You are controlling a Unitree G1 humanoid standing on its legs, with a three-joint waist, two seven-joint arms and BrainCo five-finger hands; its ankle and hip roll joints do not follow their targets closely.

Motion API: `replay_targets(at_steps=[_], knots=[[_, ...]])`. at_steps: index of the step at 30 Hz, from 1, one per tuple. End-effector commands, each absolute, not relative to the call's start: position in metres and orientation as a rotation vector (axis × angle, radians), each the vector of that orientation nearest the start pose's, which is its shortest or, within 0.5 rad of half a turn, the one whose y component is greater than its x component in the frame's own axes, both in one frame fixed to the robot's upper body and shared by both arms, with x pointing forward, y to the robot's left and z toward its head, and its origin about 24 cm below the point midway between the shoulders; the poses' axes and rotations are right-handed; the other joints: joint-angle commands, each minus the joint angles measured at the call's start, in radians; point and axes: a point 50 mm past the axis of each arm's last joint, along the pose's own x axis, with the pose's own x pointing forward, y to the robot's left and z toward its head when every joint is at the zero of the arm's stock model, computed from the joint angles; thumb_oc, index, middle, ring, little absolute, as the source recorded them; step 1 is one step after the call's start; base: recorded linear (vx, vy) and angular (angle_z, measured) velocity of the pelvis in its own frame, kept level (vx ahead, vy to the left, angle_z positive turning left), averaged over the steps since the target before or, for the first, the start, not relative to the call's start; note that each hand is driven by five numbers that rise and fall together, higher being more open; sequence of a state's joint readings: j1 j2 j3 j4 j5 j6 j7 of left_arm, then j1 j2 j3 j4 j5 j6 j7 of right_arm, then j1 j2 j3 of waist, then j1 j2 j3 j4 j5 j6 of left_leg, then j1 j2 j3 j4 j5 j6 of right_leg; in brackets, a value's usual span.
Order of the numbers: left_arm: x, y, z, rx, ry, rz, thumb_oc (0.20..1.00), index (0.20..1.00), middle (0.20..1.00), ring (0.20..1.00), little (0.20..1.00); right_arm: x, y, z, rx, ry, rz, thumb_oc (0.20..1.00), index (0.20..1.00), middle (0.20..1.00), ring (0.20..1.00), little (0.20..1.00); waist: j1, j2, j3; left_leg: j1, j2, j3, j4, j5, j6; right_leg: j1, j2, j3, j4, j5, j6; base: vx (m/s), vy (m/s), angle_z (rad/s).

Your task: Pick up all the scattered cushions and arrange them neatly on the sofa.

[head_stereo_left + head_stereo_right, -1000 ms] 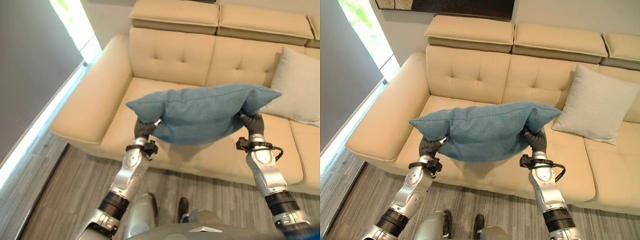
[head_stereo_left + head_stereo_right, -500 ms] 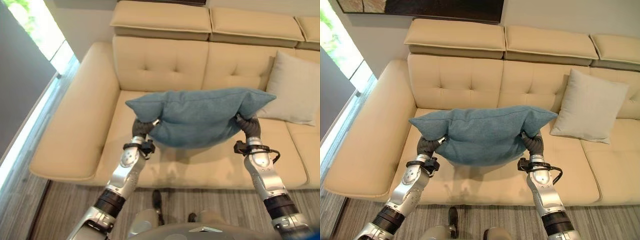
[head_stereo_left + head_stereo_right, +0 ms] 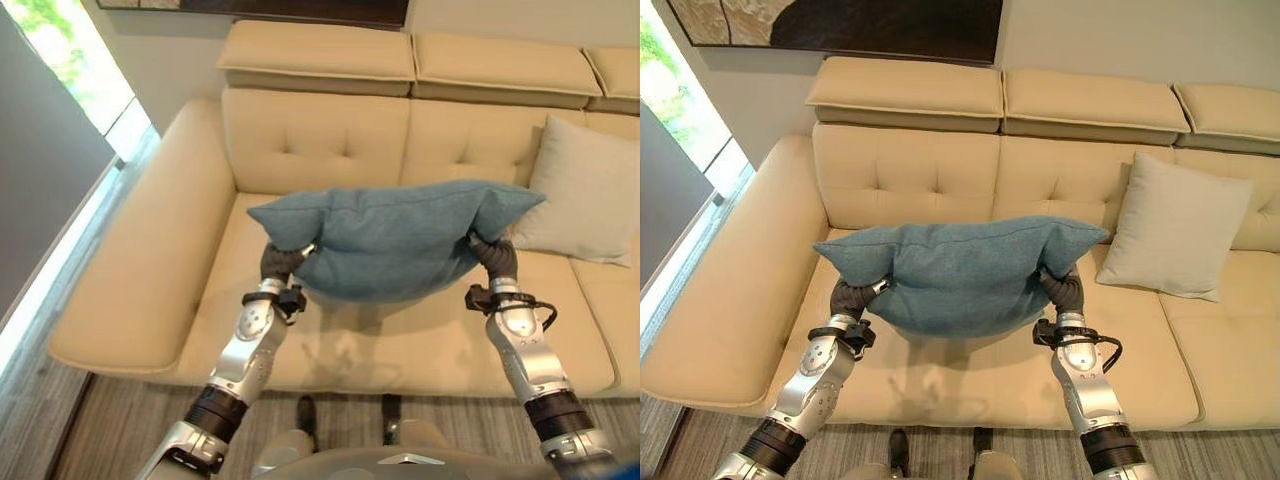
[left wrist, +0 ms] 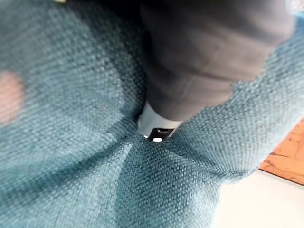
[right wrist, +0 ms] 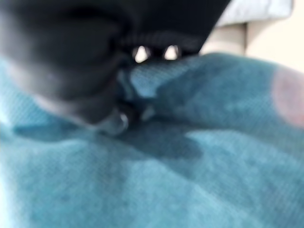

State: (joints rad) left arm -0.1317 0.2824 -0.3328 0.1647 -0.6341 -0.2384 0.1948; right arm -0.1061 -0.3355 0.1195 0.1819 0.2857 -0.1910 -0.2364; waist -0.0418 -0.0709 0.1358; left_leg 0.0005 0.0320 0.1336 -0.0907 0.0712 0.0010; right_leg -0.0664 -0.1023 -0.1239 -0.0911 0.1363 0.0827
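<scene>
A blue cushion [image 3: 395, 238] hangs lengthwise over the seat of the beige sofa [image 3: 910, 180], held up by its two ends. My left hand [image 3: 280, 262] grips its left end from below, and the corner droops over the hand. My right hand [image 3: 497, 258] grips the right end the same way. In the left wrist view the pale tip of a dark-covered finger [image 4: 159, 124] digs into puckered blue cloth [image 4: 71, 142]. The right wrist view shows the cushion fabric [image 5: 199, 180] bunched against that hand's dark cover. A pale grey-beige cushion [image 3: 1175, 225] leans upright against the sofa back at the right.
The sofa's broad left armrest [image 3: 140, 270] lies left of the cushion. Bare seat [image 3: 970, 375] shows under the cushion. A bright window [image 3: 70, 50] runs along the left wall, a dark picture [image 3: 840, 25] hangs above the sofa, and grey wood floor [image 3: 120, 440] fronts it.
The whole picture has shifted: the sofa now sits lower and more square in view, with less floor showing. The blue cushion stays held between both hands at the same height.
</scene>
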Motion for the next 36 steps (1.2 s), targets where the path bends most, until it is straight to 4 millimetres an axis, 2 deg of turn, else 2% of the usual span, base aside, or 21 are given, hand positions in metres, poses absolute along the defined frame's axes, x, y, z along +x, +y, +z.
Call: replay_targets(at_steps=[1,5,7,8,9,10,12,13,14,15,17,18,20,21,22,25,26,30,31,32,36], knots=[[0.278,0.112,0.098,-0.293,-0.299,-0.263,0.200,0.200,0.200,0.200,0.200,0.281,-0.197,0.099,-0.108,-0.340,-0.089,0.200,0.200,0.200,0.200,0.200,0.018,-0.010,-0.092,0.030,-0.028,0.007,0.045,-0.132,-0.021,0.056,-0.033,-0.035,0.083,-0.110,0.069,0.08,-0.043,-0.02],[0.285,0.116,0.109,-0.260,-0.351,-0.231,0.200,0.200,0.200,0.200,0.200,0.286,-0.199,0.112,-0.155,-0.387,-0.101,0.200,0.200,0.200,0.200,0.200,0.018,0.000,-0.095,0.043,-0.025,0.003,0.021,-0.124,-0.028,0.073,-0.028,-0.046,0.058,-0.113,0.066,0.10,-0.045,0.02],[0.295,0.117,0.124,-0.222,-0.408,-0.207,0.200,0.200,0.200,0.200,0.200,0.295,-0.196,0.126,-0.177,-0.439,-0.095,0.200,0.200,0.200,0.200,0.200,0.018,0.006,-0.096,0.038,-0.022,0.003,0.014,-0.123,-0.032,0.070,-0.025,-0.047,0.046,-0.110,0.065,0.05,-0.028,0.03],[0.305,0.113,0.140,-0.185,-0.464,-0.200,0.200,0.200,0.200,0.200,0.200,0.304,-0.191,0.141,-0.179,-0.486,-0.090,0.200,0.200,0.200,0.200,0.200,0.019,0.010,-0.087,0.027,-0.020,0.003,0.013,-0.120,-0.037,0.059,-0.024,-0.051,0.039,-0.105,0.065,0.00,-0.019,0.03],[0.306,0.113,0.141,-0.185,-0.467,-0.200,0.200,0.200,0.200,0.200,0.200,0.304,-0.191,0.142,-0.180,-0.489,-0.091,0.200,0.200,0.200,0.200,0.200,0.019,0.010,-0.085,0.025,-0.020,0.002,0.014,-0.120,-0.037,0.058,-0.024,-0.052,0.039,-0.105,0.065,-0.04,-0.028,0.04],[0.316,0.108,0.160,-0.149,-0.526,-0.187,0.200,0.200,0.200,0.200,0.200,0.315,-0.186,0.157,-0.172,-0.530,-0.089,0.200,0.200,0.200,0.200,0.200,0.020,0.013,-0.069,0.000,-0.018,0.001,0.017,-0.114,-0.042,0.041,-0.024,-0.054,0.033,-0.098,0.064,-0.07,-0.022,0.10],[0.328,0.102,0.181,-0.118,-0.586,-0.180,0.200,0.200,0.200,0.200,0.200,0.328,-0.183,0.176,-0.178,-0.575,-0.097,0.200,0.200,0.200,0.200,0.200,0.022,0.013,-0.041,-0.051,-0.014,-0.004,0.037,-0.111,-0.047,0.005,-0.026,-0.059,0.034,-0.091,0.062,-0.09,-0.031,0.16],[0.328,0.102,0.181,-0.118,-0.586,-0.180,0.200,0.200,0.200,0.200,0.200,0.328,-0.183,0.176,-0.178,-0.576,-0.096,0.200,0.200,0.200,0.200,0.200,0.022,0.014,-0.041,-0.052,-0.014,-0.004,0.038,-0.111,-0.047,0.004,-0.026,-0.059,0.034,-0.091,0.062,-0.08,-0.029,0.18],[0.333,0.099,0.192,-0.099,-0.615,-0.175,0.200,0.200,0.200,0.200,0.200,0.334,-0.182,0.187,-0.182,-0.601,-0.103,0.200,0.200,0.200,0.200,0.200,0.024,0.015,-0.029,-0.080,-0.012,-0.009,0.050,-0.108,-0.050,-0.019,-0.026,-0.061,0.034,-0.086,0.061,-0.16,-0.052,0.15],[0.347,0.094,0.226,-0.053,-0.698,-0.158,0.200,0.200,0.200,0.200,0.200,0.351,-0.180,0.228,-0.211,-0.688,-0.133,0.200,0.200,0.200,0.200,0.200,0.027,0.014,0.009,-0.175,-0.013,-0.022,0.089,-0.098,-0.060,-0.092,-0.027,-0.056,0.042,-0.072,0.060,-0.19,-0.055,0.12],[0.353,0.094,0.242,-0.036,-0.736,-0.140,0.200,0.200,0.200,0.200,0.200,0.359,-0.182,0.251,-0.233,-0.723,-0.153,0.200,0.200,0.200,0.200,0.200,0.028,0.017,0.014,-0.234,-0.015,-0.027,0.114,-0.094,-0.063,-0.145,-0.028,-0.049,0.055,-0.068,0.057,-0.10,-0.025,0.14],[0.353,0.094,0.243,-0.037,-0.739,-0.140,0.200,0.200,0.200,0.200,0.200,0.360,-0.182,0.252,-0.233,-0.726,-0.153,0.200,0.200,0.200,0.200,0.200,0.027,0.018,0.013,-0.240,-0.015,-0.027,0.116,-0.094,-0.063,-0.150,-0.028,-0.049,0.057,-0.068,0.056,-0.03,-0.005,0.18],[0.360,0.095,0.264,0.004,-0.780,-0.117,0.200,0.200,0.200,0.200,0.200,0.368,-0.180,0.277,-0.259,-0.761,-0.169,0.200,0.200,0.200,0.200,0.200,0.032,0.026,0.027,-0.294,-0.014,-0.032,0.143,-0.097,-0.065,-0.201,-0.034,-0.046,0.089,-0.076,0.053,-0.02,0.000,0.11],[0.360,0.095,0.265,0.004,-0.783,-0.116,0.200,0.200,0.200,0.200,0.200,0.368,-0.180,0.278,-0.258,-0.763,-0.169,0.200,0.200,0.200,0.200,0.200,0.031,0.025,0.027,-0.299,-0.015,-0.033,0.142,-0.092,-0.065,-0.207,-0.035,-0.046,0.090,-0.073,0.052,0.00,0.000,0.00],[0.365,0.094,0.279,0.026,-0.805,-0.104,0.200,0.200,0.200,0.200,0.200,0.372,-0.178,0.295,-0.256,-0.786,-0.177,0.200,0.200,0.200,0.200,0.200,0.032,0.030,0.041,-0.334,-0.017,-0.040,0.154,-0.088,-0.064,-0.240,-0.040,-0.043,0.108,-0.076,0.051,0.00,0.000,0.00],[0.371,0.094,0.300,0.054,-0.833,-0.078,0.200,0.200,0.200,0.200,0.200,0.376,-0.169,0.317,-0.236,-0.820,-0.173,0.200,0.200,0.200,0.200,0.200,0.035,0.041,0.058,-0.375,-0.017,-0.048,0.160,-0.087,-0.063,-0.302,-0.038,-0.030,0.139,-0.078,0.051,-0.01,0.002,0.00],[0.371,0.094,0.301,0.054,-0.835,-0.078,0.200,0.200,0.200,0.200,0.200,0.376,-0.169,0.318,-0.236,-0.822,-0.172,0.200,0.200,0.200,0.200,0.200,0.035,0.041,0.058,-0.377,-0.017,-0.048,0.160,-0.087,-0.063,-0.305,-0.038,-0.029,0.141,-0.079,0.051,0.00,0.000,0.00],[0.376,0.097,0.338,0.112,-0.888,-0.029,0.200,0.200,0.200,0.200,0.200,0.378,-0.162,0.351,-0.206,-0.873,-0.177,0.200,0.200,0.200,0.200,0.200,0.037,0.056,0.075,-0.446,-0.020,-0.054,0.155,-0.069,-0.064,-0.390,-0.041,-0.015,0.155,-0.068,0.055,-0.01,0.007,-0.02],[0.376,0.097,0.338,0.112,-0.890,-0.029,0.200,0.200,0.200,0.200,0.200,0.378,-0.162,0.351,-0.206,-0.874,-0.177,0.200,0.200,0.200,0.200,0.200,0.036,0.056,0.074,-0.448,-0.020,-0.054,0.156,-0.069,-0.064,-0.392,-0.041,-0.015,0.156,-0.068,0.055,0.00,0.000,0.00],[0.376,0.098,0.351,0.126,-0.908,-0.014,0.200,0.200,0.200,0.200,0.200,0.377,-0.159,0.362,-0.204,-0.892,-0.180,0.200,0.200,0.200,0.200,0.200,0.035,0.061,0.078,-0.471,-0.021,-0.056,0.150,-0.060,-0.066,-0.420,-0.040,-0.010,0.153,-0.059,0.058,0.00,0.000,0.00],[0.377,0.099,0.359,0.144,-0.914,-0.004,0.200,0.200,0.200,0.200,0.200,0.377,-0.154,0.370,-0.197,-0.902,-0.183,0.200,0.200,0.200,0.200,0.200,0.033,0.068,0.083,-0.509,-0.024,-0.057,0.145,-0.053,-0.066,-0.457,-0.038,-0.003,0.142,-0.049,0.061,0.00,0.000,0.00]])
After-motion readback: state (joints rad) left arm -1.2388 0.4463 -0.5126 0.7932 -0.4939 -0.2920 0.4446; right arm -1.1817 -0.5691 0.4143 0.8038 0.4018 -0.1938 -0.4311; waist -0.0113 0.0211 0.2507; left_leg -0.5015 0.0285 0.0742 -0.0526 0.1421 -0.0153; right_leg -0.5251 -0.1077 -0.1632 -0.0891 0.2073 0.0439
